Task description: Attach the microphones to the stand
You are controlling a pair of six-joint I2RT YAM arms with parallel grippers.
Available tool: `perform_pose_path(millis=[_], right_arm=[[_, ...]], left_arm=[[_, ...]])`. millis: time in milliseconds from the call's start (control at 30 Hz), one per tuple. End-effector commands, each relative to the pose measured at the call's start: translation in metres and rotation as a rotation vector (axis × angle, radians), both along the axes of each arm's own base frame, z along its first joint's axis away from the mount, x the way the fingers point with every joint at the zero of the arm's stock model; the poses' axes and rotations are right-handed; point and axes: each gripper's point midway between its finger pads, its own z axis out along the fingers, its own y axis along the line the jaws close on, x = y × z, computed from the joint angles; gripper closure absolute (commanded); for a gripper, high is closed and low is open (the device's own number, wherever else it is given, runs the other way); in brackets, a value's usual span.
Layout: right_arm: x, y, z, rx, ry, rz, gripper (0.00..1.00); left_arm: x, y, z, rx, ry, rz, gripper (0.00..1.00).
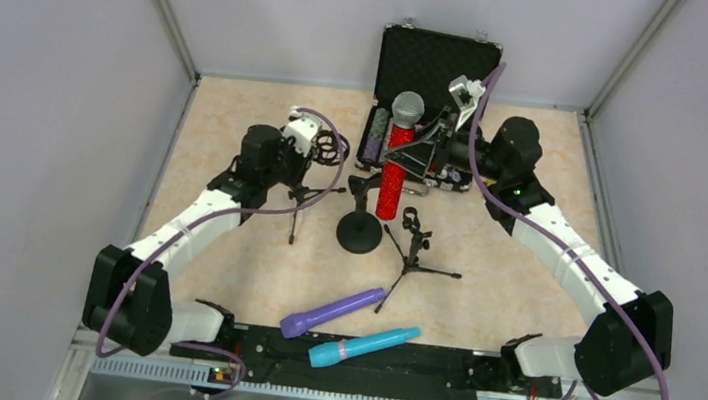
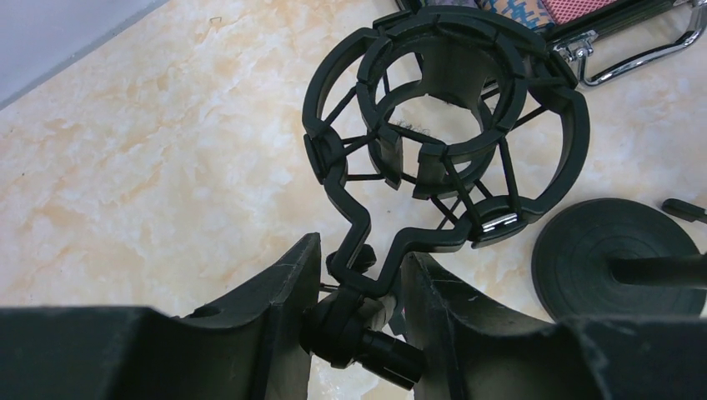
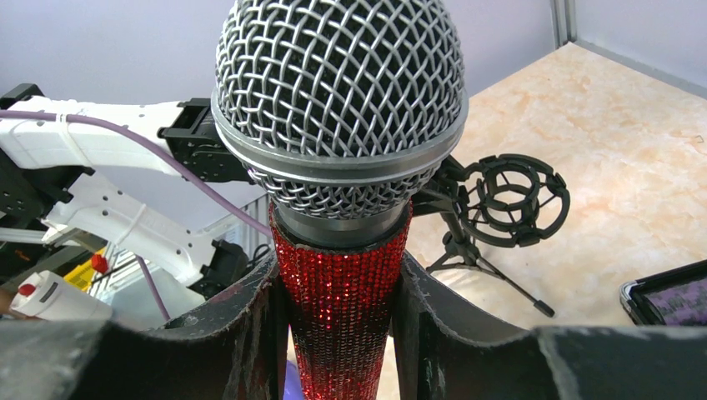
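My right gripper (image 1: 433, 151) is shut on the glittery red microphone (image 1: 395, 169) and holds it upright just right of the clip (image 1: 362, 185) of the round-base stand (image 1: 359, 233). In the right wrist view both fingers (image 3: 250, 333) press the red body (image 3: 342, 275) under the silver mesh head. My left gripper (image 1: 310, 152) is shut on the neck joint of the shock-mount tripod stand (image 1: 297, 204); its ring mount (image 2: 442, 125) sits ahead of the gripper (image 2: 360, 292). The purple microphone (image 1: 332, 311) and the turquoise one (image 1: 363, 346) lie near the front edge.
A second small tripod stand (image 1: 414, 254) with a clip stands right of the round base. An open black case (image 1: 436, 63) sits at the back, behind the red microphone. Grey walls close in the table on both sides.
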Motion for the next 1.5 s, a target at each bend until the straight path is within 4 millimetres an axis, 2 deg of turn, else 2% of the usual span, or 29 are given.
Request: perform_pose_path(millis=[0, 133, 367, 533, 733, 867, 1200, 1267, 1400, 1467], right_arm=[[0.001, -0.005, 0.024, 0.048, -0.074, -0.016, 1.00], [-0.001, -0.004, 0.027, 0.053, -0.075, -0.011, 1.00], [0.002, -0.003, 0.026, 0.060, -0.060, -0.011, 1.00], [0.001, 0.001, 0.027, 0.065, -0.057, -0.003, 1.00], [-0.001, 0.006, 0.026, 0.065, -0.052, 0.008, 1.00], [-0.002, 0.008, 0.026, 0.065, -0.048, 0.006, 1.00], [-0.002, 0.013, 0.027, 0.061, -0.054, 0.002, 1.00], [-0.002, 0.013, 0.027, 0.061, -0.056, 0.000, 1.00], [-0.001, 0.014, 0.027, 0.060, -0.054, 0.002, 1.00], [-0.001, 0.014, 0.027, 0.060, -0.054, 0.002, 1.00]], left_arm=[[-0.012, 0.001, 0.024, -0.075, -0.032, 0.019, 1.00], [-0.026, 0.003, 0.029, -0.117, -0.036, 0.036, 1.00], [-0.053, 0.006, 0.022, -0.160, -0.027, 0.055, 1.00], [-0.068, 0.012, 0.025, -0.162, -0.045, 0.087, 1.00], [-0.075, 0.028, 0.029, -0.104, -0.091, 0.175, 1.00], [-0.080, 0.031, 0.032, -0.061, -0.095, 0.187, 1.00], [-0.090, 0.017, 0.025, -0.074, -0.072, 0.141, 1.00], [-0.091, 0.016, 0.026, -0.077, -0.075, 0.131, 0.89], [-0.090, 0.013, 0.029, -0.078, -0.083, 0.115, 0.53], [-0.090, 0.011, 0.031, -0.078, -0.085, 0.102, 0.42]])
